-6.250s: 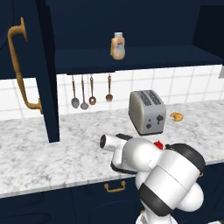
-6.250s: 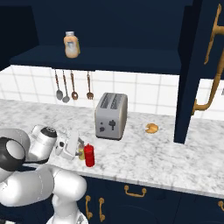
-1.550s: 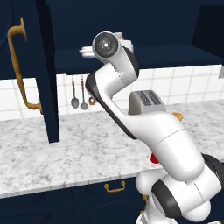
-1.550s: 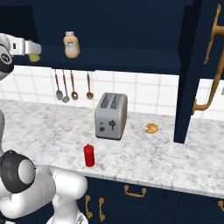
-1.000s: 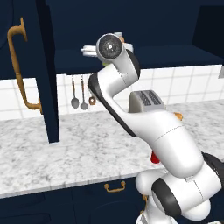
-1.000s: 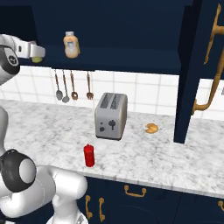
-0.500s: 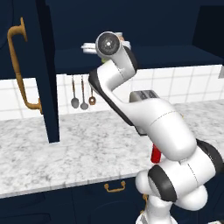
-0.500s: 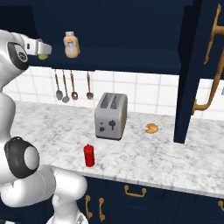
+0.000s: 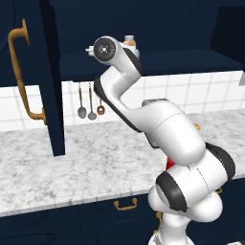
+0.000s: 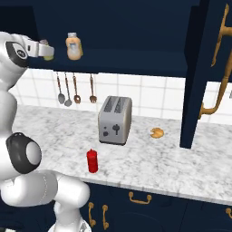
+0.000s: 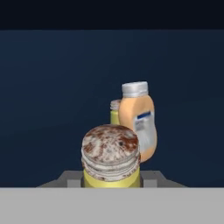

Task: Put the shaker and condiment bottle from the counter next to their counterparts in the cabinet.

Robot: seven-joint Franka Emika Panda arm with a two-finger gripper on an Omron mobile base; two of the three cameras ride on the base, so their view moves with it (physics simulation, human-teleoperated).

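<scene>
Right base view: claw (image 10: 49, 51) pinching shaker (image 10: 47, 50), now raised to cabinet (image 10: 136, 59) shelf near orange bottle (image 10: 74, 46). Placement next; red bottle (image 10: 92, 161) remains on counter (image 10: 149, 158).

The shaker (image 11: 111, 162) has a mottled, dull metal-looking cap; the peach bottle (image 11: 137, 120) looks like smooth plastic. The counter (image 10: 181, 165) looks like polished marble, the toaster (image 10: 114, 120) like brushed metal.

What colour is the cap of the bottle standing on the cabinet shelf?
Pale grey, on a peach-orange bottle; the hand view shows it best.
</scene>
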